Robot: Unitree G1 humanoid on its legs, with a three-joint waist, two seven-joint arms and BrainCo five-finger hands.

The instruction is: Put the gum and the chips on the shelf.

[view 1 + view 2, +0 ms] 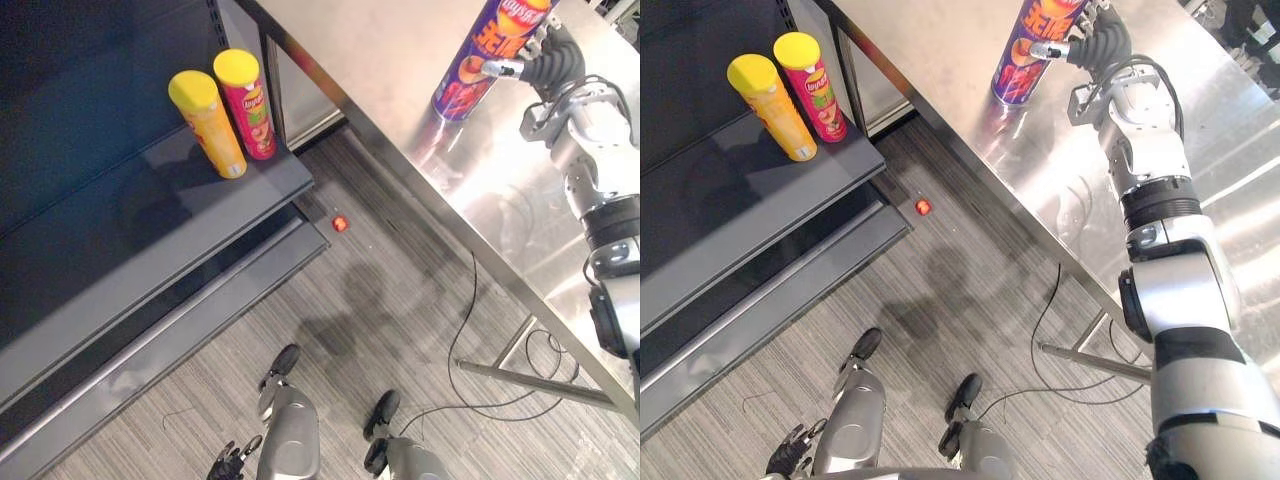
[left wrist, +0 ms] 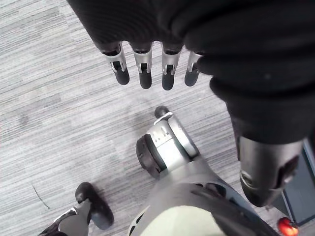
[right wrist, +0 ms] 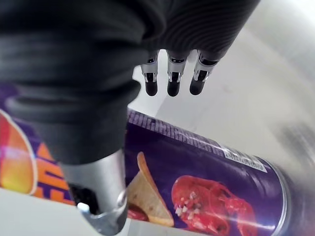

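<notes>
Chips can (image 1: 470,80) upright on counter (image 1: 400,50), upper right, straddled by right robot hand (image 1: 550,62): fingers straight, thumb against it. Likely to topple if nudged before closing. Left robot hand (image 2: 147,29) slack, bottom left.

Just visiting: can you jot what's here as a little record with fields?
Shelf: yellow can and pink can standing side by side
Table: purple chips can standing on the steel top
Right hand: open, thumb and fingers either side of the purple chips can
Left hand: open, hanging low above the floor
Floor: small red object near the shelf
</notes>
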